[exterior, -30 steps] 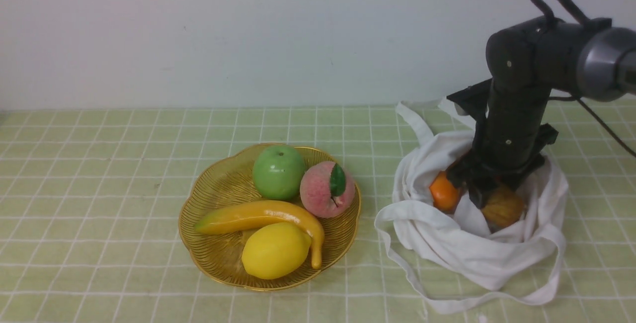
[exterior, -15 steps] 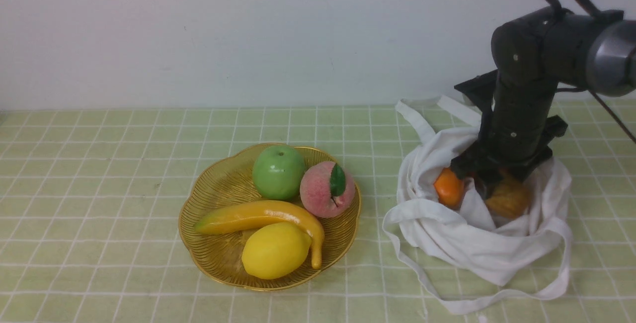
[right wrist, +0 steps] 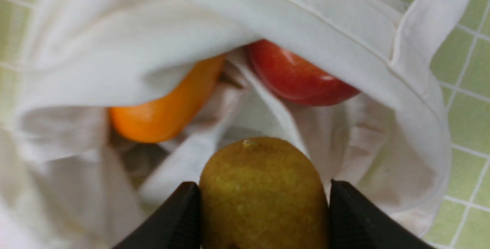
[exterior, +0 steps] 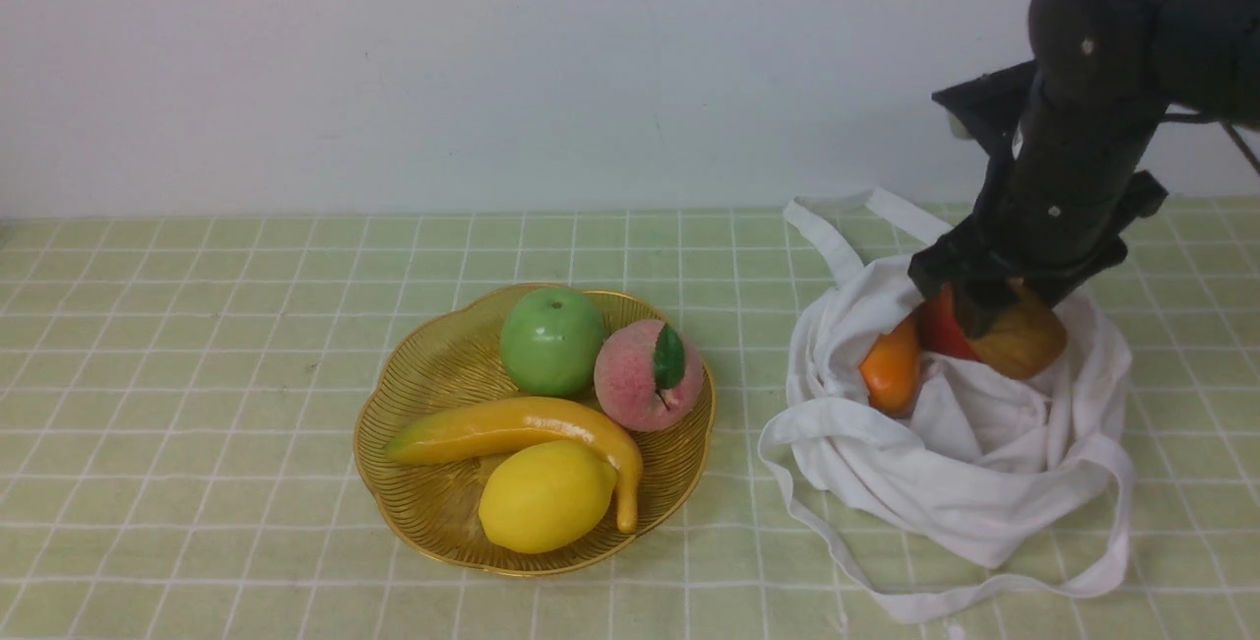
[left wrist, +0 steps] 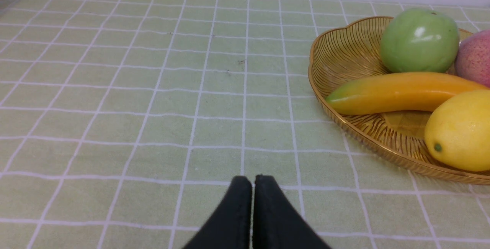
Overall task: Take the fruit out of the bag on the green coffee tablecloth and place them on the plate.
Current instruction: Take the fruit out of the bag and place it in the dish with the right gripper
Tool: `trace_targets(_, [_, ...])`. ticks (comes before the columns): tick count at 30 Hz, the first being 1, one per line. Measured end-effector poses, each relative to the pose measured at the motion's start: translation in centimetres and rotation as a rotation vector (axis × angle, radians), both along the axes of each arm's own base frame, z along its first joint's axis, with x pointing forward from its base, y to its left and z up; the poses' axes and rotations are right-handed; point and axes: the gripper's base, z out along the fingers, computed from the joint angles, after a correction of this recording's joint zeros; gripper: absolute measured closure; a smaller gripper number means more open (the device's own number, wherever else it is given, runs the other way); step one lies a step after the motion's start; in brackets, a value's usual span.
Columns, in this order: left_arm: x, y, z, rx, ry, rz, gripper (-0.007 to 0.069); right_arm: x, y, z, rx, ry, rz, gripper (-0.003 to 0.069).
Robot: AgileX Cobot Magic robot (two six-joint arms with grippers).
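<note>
We are gripping the kiwi (right wrist: 262, 164) by its sides in our right claw (right wrist: 263, 186) and lifting it. It is sitting higher than half a second ago, up at the mouth of the bag (exterior: 965, 482) rather than down in its folds. Rising, we are uncovering the red apple (right wrist: 298, 76), hidden before, and the orange fruit (right wrist: 168, 107) is still lying beside it. The bag is lying on the tablecloth (exterior: 197, 374), right of the plate (exterior: 433, 364), which is holding a green apple (exterior: 551, 340), peach (exterior: 645, 379), banana (exterior: 512, 428) and lemon (exterior: 546, 497). Our left claw (left wrist: 252, 182) is hovering pinched together over bare cloth near the plate.
</note>
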Motion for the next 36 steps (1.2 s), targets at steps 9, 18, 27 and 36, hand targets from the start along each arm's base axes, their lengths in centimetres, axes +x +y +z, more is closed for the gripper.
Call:
trace_targets(9, [0.0,0.0,0.0,0.000,0.000,0.000,0.0632,-2.1,3.2,3.6,0.405,0.001,0.088,0.0269])
trace_targets(18, [0.0,0.0,0.0,0.000,0.000,0.000,0.0632,-1.3,12.4,1.2,0.729,-0.163,0.394,0.0269])
trace_targets(27, [0.0,0.0,0.0,0.000,0.000,0.000,0.0632,-0.6,18.2,-5.0,0.640,-0.295,0.541,0.0156])
trace_targets(36, [0.0,0.0,0.0,0.000,0.000,0.000,0.0632,0.0,18.2,-5.9,0.613,-0.329,0.522,-0.0027])
